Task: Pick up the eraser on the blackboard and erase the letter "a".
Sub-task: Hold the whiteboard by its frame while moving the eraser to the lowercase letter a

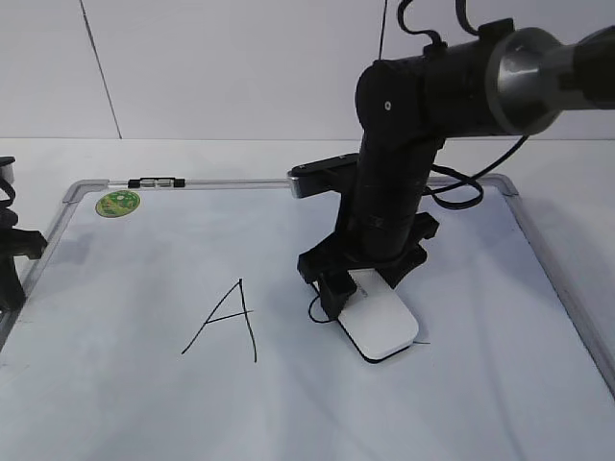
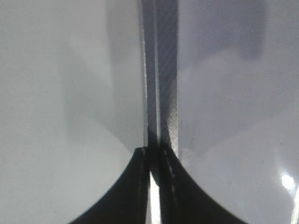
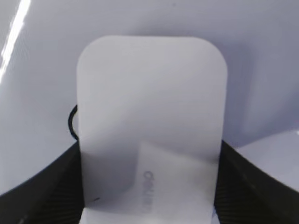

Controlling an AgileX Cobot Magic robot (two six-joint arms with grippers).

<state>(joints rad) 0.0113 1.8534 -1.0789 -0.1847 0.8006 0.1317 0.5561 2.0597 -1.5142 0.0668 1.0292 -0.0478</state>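
The white eraser (image 1: 381, 325) (image 3: 149, 107) lies flat on the whiteboard (image 1: 144, 403), right of the middle. My right gripper (image 1: 370, 286) (image 3: 149, 161) comes down from above and is shut on the eraser's two long sides. The eraser covers most of the letter "a" (image 1: 312, 309); only a black curve (image 3: 71, 122) shows at its left edge and a thin tail at its right. My left gripper (image 2: 154, 154) is shut on nothing, over the board's grey frame (image 2: 161, 84) at the left edge.
A capital "A" (image 1: 226, 322) is drawn left of the eraser. A round green sticker (image 1: 117, 203) and a small marker (image 1: 157, 181) sit at the board's far left corner. The right arm's cable (image 1: 461, 192) hangs near the far frame.
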